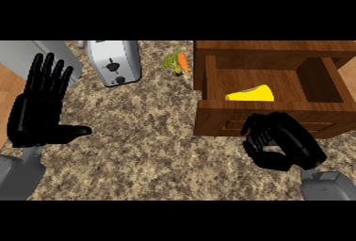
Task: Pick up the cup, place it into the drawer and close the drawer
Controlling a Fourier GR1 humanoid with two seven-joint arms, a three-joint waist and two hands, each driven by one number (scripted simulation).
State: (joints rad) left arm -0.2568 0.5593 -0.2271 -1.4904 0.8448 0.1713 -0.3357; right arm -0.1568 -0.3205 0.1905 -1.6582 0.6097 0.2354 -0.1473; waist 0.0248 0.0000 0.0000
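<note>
My right hand (281, 141) hovers at the lower right, just in front of the wooden drawer (264, 120), which stands pulled open. Its fingers are curled in a round grasp, and they enclose nothing. No cup shows on the counter. A yellow cup lies in the drawer's left compartment. My left hand (36, 113) rests open at the far left, fingers pointing up, holding nothing.
A silver toaster (115, 62) stands at the back, left of centre. A carrot (182, 61) with greens lies beside the drawer's left wall. A grey appliance (21, 54) fills the back left corner. Speckled counter (153, 146) spreads between my hands.
</note>
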